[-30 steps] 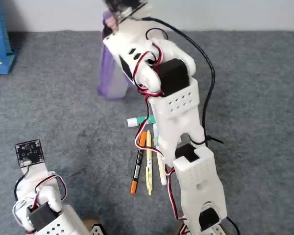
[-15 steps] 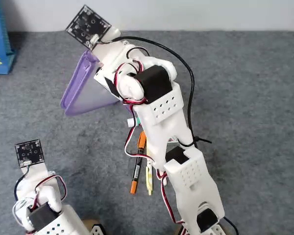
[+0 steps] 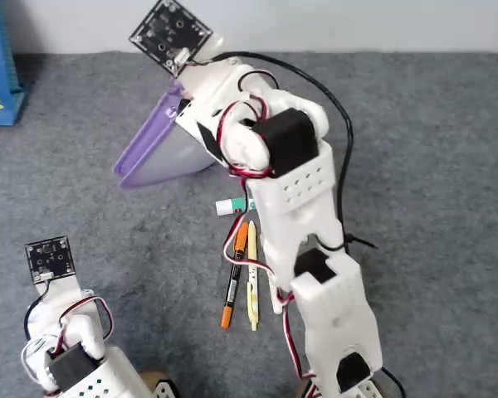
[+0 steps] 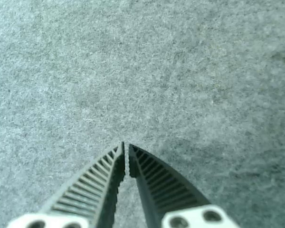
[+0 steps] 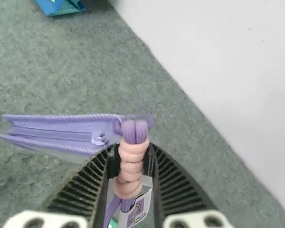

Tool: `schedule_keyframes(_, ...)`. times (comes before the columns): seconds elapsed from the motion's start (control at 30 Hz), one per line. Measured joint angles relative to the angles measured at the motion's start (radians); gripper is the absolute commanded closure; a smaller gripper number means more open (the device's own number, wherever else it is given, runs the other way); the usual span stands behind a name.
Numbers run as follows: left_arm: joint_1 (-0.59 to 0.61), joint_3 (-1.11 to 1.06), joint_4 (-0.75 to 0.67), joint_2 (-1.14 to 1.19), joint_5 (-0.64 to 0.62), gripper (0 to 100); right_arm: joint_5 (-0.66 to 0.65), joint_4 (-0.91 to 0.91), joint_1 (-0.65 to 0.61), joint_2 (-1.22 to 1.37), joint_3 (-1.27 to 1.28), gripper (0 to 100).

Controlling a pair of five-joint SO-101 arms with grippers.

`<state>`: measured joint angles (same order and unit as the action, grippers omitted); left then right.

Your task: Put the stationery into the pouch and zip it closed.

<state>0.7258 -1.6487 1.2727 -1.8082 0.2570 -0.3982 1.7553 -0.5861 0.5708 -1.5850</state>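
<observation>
We see the right end effector [image 5: 130, 151] clenched on the pink loop [image 5: 128, 168] at one end of the purple pouch [image 5: 57, 130]. The pouch stretches sideways away from its tips over the grey table [image 5: 42, 66]. In the high view the pouch [image 3: 153, 153] sits tilted just beyond that arm's wrist. Back from the end effector, beside and partly under its arm, lie the orange-tipped pen [image 3: 232, 286], the yellow pen [image 3: 252, 286] and a white-and-green marker [image 3: 231, 206]. The left end effector [image 4: 126, 153] is clenched with its tips almost touching, grasping nothing, over the table, well apart from the pouch.
</observation>
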Motion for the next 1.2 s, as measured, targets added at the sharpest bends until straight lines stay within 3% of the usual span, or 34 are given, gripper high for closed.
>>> schedule_keyframes(0.17, 0.032, 0.000, 0.000, 0.000, 0.000, 98, 0.091, 0.000, 0.000, -0.176, 0.250, 99.1)
schedule_keyframes(0.4, 0.046, 0.000, 0.000, 0.000, 0.002, 98, 0.107, 0.000, -0.023, -0.450, 0.687, 99.1)
schedule_keyframes(0.57, 0.046, 0.012, 0.000, 0.000, 0.101, 93, 0.109, 0.000, -0.021, -0.523, 0.756, 99.1)
schedule_keyframes(0.77, 0.038, 0.060, -0.063, 0.000, 0.103, 93, 0.112, 0.002, -0.021, -0.542, 0.783, 99.1)
schedule_keyframes(1.2, -0.256, 0.351, -0.066, 0.000, -0.140, 92, 0.244, 0.002, -0.015, -0.545, 0.864, 99.1)
